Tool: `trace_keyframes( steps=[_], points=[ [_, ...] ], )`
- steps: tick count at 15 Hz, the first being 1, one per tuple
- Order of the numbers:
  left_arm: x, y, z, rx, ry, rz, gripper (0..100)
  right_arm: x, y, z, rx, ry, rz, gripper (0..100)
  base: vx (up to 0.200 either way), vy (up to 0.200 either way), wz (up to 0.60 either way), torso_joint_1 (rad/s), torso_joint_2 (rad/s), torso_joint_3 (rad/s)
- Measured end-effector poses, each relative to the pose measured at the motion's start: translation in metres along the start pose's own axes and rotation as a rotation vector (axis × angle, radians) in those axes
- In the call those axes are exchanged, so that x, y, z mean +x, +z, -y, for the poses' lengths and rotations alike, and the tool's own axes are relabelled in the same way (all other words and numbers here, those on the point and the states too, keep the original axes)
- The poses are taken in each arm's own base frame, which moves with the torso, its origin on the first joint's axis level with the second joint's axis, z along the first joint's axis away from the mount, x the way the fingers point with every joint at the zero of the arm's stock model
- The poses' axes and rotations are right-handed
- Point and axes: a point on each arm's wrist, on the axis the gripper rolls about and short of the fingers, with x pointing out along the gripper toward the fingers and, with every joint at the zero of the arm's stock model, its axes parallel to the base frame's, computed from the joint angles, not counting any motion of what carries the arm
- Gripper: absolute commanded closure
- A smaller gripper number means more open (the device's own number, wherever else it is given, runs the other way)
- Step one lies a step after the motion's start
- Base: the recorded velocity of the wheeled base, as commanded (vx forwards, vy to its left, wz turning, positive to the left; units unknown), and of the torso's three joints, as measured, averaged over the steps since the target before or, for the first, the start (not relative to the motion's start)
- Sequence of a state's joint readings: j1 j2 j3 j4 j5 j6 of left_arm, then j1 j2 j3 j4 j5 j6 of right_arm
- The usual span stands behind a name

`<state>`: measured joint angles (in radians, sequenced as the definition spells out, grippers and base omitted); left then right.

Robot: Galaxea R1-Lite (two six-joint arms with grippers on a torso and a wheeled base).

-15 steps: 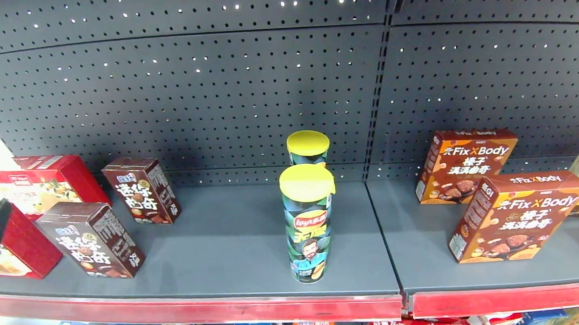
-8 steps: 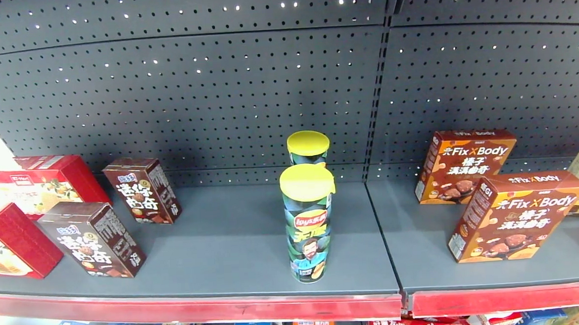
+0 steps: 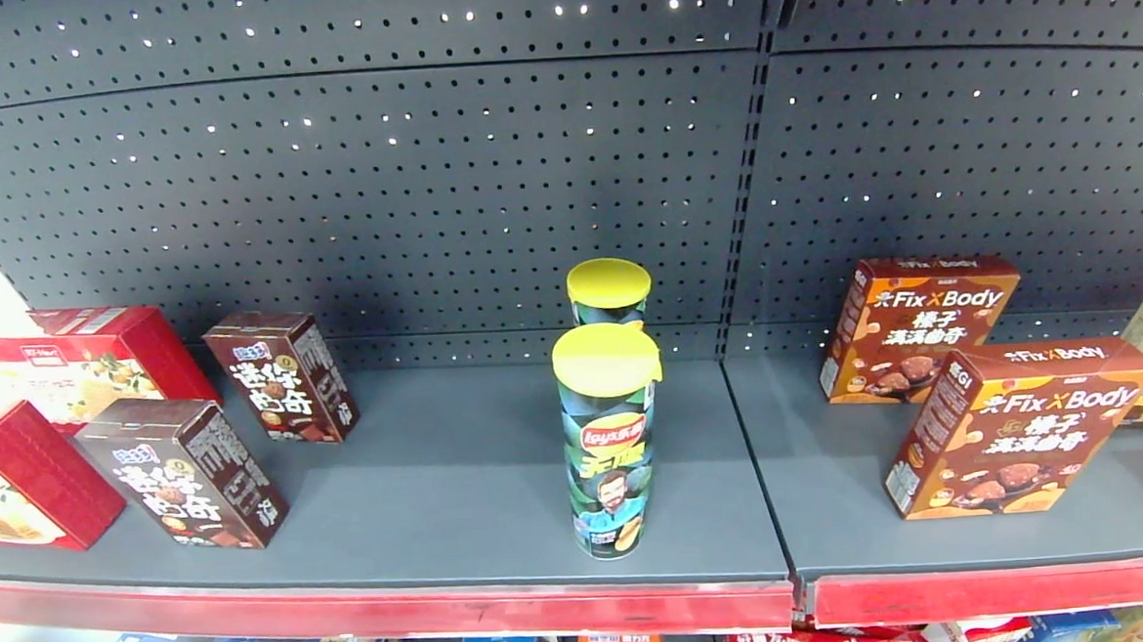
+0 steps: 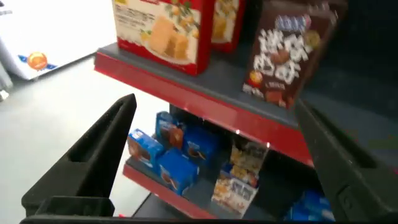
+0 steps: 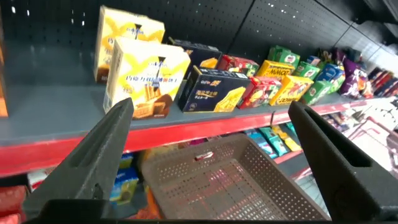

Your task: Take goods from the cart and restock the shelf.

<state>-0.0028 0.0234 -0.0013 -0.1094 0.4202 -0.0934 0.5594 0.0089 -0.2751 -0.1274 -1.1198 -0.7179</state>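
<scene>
Front chip can (image 3: 609, 446), a yellow-lidded cylinder, stands upright on the grey shelf (image 3: 443, 484), rear chip can (image 3: 608, 292) just behind; left gripper (image 4: 214, 106) and right gripper (image 5: 211, 107) hang with jaws spread, empty.

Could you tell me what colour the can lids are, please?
Yellow, on both cans; head view shows it best.

We note the left gripper (image 4: 214, 106) and right gripper (image 5: 210, 107) both have matte black, wedge-shaped, flat-sided fingers (image 4: 93, 162).

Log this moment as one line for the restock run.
left gripper: open, empty, by shelf edge | right gripper: open, empty, near cart basket | chip cans: two upright, mid-shelf
</scene>
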Motion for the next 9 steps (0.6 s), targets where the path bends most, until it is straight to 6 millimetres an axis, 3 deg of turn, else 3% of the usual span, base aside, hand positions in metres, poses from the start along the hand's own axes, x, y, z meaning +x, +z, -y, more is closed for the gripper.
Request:
trace_keyframes(
  steps=[5, 9],
  points=[
    [-0.0036, -0.0112, 0.0057, 0.145, -0.341, -0.08, 0, 0.0016, -0.0009, 0.0013, 0.006, 0.029, 0.01, 0, 0.0, 0.0, 0.0, 0.0, 0.0, 0.0],
    [-0.0044, -0.0126, 0.007, 0.169, -0.419, -0.088, 0, 0.0032, 0.0008, 0.0048, 0.026, 0.039, 0.015, 0, 0.0, 0.0, 0.0, 0.0, 0.0, 0.0]
  ],
)
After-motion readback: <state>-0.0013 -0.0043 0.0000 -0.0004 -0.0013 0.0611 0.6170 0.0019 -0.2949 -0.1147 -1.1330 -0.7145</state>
